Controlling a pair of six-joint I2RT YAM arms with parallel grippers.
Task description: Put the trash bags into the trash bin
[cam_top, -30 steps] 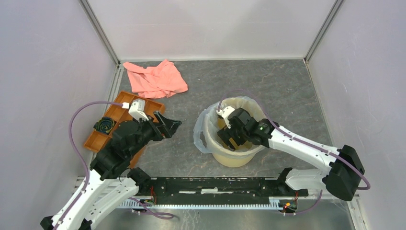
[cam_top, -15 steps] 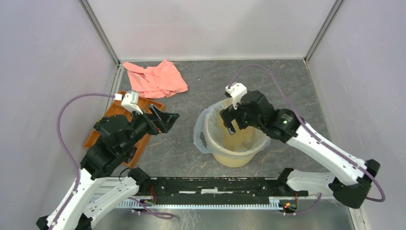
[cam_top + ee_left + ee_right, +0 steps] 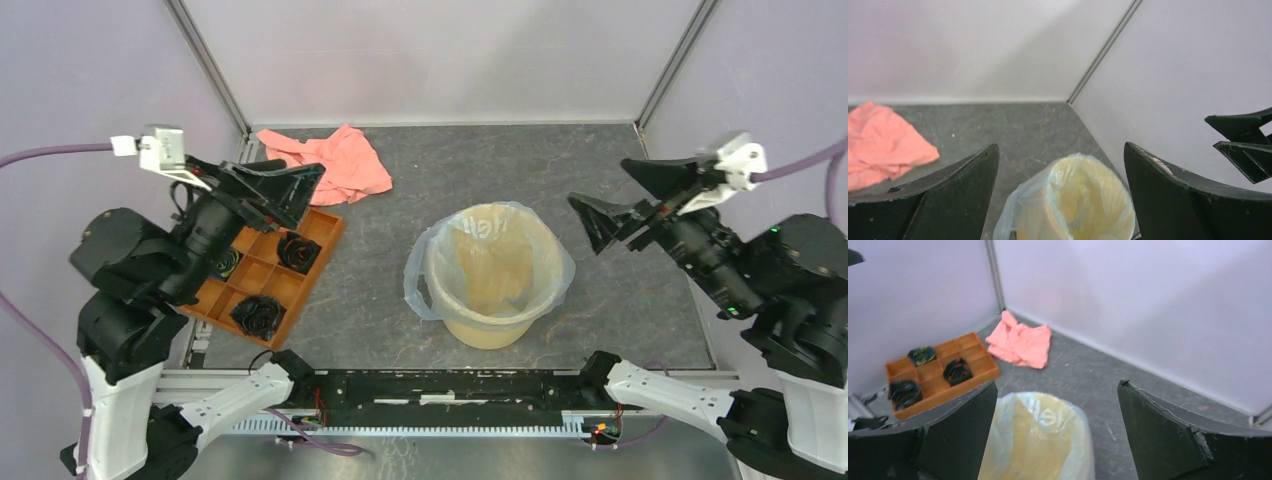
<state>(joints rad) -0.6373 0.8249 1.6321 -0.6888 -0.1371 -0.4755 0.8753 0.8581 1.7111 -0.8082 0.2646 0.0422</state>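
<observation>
thin translucent blue-grey plastic bag (image 3: pixel 420 285) lines the round pale yellow plastic bucket (image 3: pixel 490 332) — left gripper (image 3: pixel 300 195) and right gripper (image 3: pixel 598 180) flank it, both splayed wide, empty.

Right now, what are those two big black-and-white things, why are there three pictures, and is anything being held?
They are two robot arms. Each ends in a pincer with two black fingers: the left gripper and the right gripper. One picture looks down from above; the other two come from a small camera on each wrist, showing that arm's own fingers. On the grey table stands the yellow trash bin, with a thin bluish trash bag inside, folded over its rim. There is also a pink cloth and an orange tray holding dark bundles. Both pincers are open and hold nothing.
</observation>
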